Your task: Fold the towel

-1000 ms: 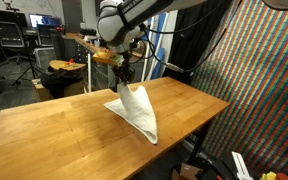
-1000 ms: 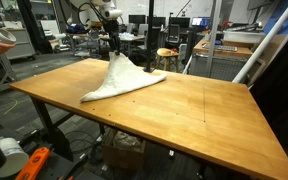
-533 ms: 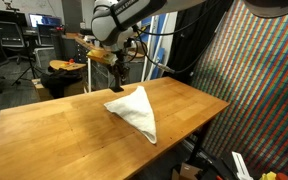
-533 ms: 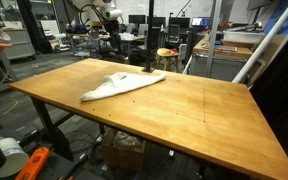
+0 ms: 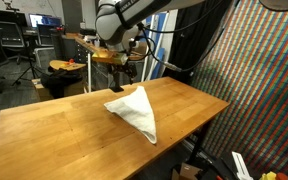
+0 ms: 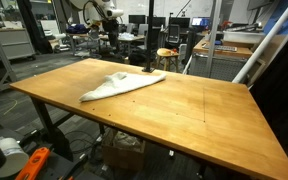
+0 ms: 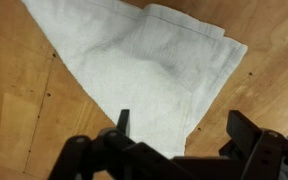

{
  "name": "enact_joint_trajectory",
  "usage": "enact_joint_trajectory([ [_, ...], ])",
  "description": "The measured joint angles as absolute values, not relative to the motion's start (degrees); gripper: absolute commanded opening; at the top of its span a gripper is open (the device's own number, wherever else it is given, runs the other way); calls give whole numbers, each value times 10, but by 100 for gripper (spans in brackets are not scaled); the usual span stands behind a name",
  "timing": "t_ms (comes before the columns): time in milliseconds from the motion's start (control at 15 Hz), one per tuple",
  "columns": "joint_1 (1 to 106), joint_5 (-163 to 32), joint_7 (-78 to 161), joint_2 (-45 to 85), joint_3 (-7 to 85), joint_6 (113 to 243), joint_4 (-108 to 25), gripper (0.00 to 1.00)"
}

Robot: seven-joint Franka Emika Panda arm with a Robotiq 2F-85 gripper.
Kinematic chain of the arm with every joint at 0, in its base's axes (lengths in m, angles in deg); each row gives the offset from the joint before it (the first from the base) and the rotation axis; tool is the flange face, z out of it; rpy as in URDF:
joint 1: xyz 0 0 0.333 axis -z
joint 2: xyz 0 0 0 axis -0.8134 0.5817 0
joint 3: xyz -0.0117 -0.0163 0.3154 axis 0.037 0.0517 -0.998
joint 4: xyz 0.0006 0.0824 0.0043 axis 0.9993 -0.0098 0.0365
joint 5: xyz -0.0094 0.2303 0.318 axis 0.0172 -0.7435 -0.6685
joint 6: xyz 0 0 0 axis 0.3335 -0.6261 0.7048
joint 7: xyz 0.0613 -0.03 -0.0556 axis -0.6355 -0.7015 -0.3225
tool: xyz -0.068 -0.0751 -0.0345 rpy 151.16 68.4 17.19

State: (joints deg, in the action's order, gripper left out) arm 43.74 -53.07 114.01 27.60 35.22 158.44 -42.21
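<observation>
The white towel (image 5: 136, 110) lies flat on the wooden table (image 5: 44, 130) as a folded, roughly triangular shape near the far edge. In an exterior view, the towel (image 6: 122, 85) stretches across the far left part of the table (image 6: 204, 120). My gripper (image 5: 125, 72) hangs open a short way above the towel's far corner, touching nothing. In the wrist view the towel (image 7: 134, 60) fills the upper middle, with layered edges at its right side. The gripper (image 7: 182, 122) has its two fingers spread wide over the towel's lower tip, with nothing between them.
A round wooden stool (image 5: 64, 66) stands beyond the table's far edge. A tall patterned panel (image 5: 264, 80) lines one side of the table. Chairs (image 6: 167, 55) and desks fill the room behind. Bare wood (image 6: 214, 125) extends beside the towel.
A second ago the gripper held a towel corner up in a peak. It has opened, the towel has dropped flat, and the gripper has risen slightly.
</observation>
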Motion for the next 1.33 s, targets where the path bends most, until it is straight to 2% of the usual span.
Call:
enact_joint_trajectory([
  [800, 478, -662, 729, 75, 341, 1568, -696, 100],
  [1333, 514, -681, 477, 26, 343, 1503, -799, 100],
])
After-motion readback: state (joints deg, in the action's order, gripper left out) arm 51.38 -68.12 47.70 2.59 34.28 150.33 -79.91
